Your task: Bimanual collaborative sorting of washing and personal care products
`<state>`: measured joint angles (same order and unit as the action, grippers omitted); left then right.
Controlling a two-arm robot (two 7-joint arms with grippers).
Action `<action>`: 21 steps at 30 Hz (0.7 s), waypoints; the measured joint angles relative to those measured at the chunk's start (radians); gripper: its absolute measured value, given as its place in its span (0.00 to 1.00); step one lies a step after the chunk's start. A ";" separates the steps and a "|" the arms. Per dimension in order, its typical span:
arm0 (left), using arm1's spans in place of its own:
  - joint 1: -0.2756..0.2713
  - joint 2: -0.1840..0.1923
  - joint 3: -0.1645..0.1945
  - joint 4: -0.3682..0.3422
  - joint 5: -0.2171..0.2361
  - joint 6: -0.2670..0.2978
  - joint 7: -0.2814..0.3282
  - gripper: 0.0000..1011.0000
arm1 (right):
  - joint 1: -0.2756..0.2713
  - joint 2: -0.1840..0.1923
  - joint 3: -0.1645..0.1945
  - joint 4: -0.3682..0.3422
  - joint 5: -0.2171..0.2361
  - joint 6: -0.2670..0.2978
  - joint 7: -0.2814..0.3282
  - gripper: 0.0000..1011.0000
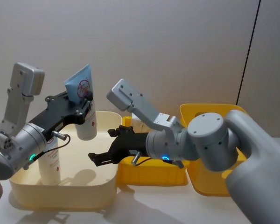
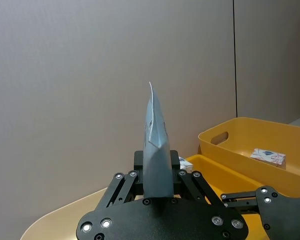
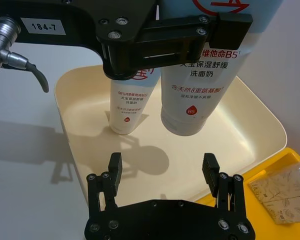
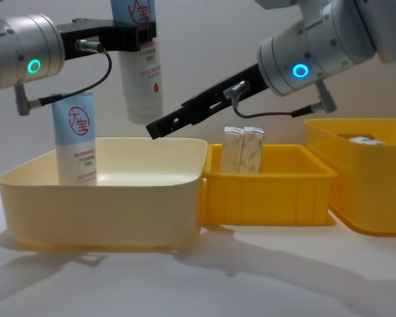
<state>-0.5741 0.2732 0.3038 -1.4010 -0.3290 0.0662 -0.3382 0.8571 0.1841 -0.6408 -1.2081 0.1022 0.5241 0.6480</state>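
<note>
One tube (image 1: 87, 122) in left claw (image 2: 156, 164), right (image 3: 162, 162) splayed

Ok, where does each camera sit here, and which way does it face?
Head: high, looking down on the cream bin; shows the left gripper shut on the held tube and the right gripper.
Chest: low, facing the cream bin's side; both grippers show.
Left wrist: behind its jaws, facing the wall.
Right wrist: behind its open jaws, facing the cream bin.
Shared: all show the held tube.
</note>
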 joint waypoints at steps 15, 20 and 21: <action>0.009 0.005 -0.001 0.001 0.000 0.011 0.001 0.27 | -0.018 -0.023 0.002 0.019 -0.001 -0.035 -0.078 0.99; 0.014 0.009 -0.004 -0.005 0.000 0.016 0.004 0.27 | -0.025 -0.030 0.013 0.023 -0.007 -0.058 -0.113 0.99; 0.015 0.009 -0.004 -0.005 0.000 0.016 0.004 0.27 | -0.026 -0.031 0.015 0.023 -0.008 -0.062 -0.120 0.99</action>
<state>-0.5595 0.2820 0.2995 -1.4059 -0.3286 0.0824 -0.3344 0.8306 0.1534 -0.6256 -1.1847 0.0938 0.4621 0.5282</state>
